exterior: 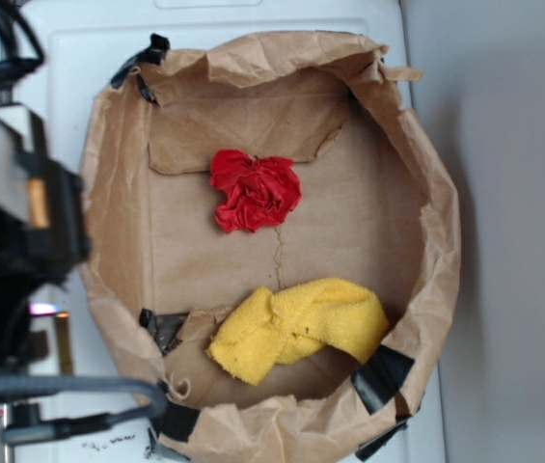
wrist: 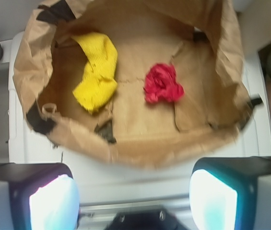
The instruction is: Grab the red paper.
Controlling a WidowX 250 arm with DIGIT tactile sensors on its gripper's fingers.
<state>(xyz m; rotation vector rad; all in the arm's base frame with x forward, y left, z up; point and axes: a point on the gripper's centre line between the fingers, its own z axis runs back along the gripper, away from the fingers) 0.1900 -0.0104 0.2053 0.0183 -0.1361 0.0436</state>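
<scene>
The red paper (exterior: 255, 191), a small bright red crumpled wad, lies on the floor of the big brown paper bag (exterior: 436, 222), towards its upper middle. It also shows in the wrist view (wrist: 162, 84), right of centre inside the bag (wrist: 140, 153). My gripper (wrist: 133, 196) is open and empty, its two pale fingertips (wrist: 53, 203) spread wide at the bottom of the wrist view, outside the bag's near rim and well back from the red paper. In the exterior view only the arm's body (exterior: 12, 222) shows at the left edge.
A yellow terry cloth (exterior: 296, 328) lies in the bag near its lower rim, apart from the red paper; it shows in the wrist view (wrist: 97, 72) too. Black tape patches (exterior: 380, 376) hold the bag's folded rim. The bag rests on a white surface (exterior: 89, 58).
</scene>
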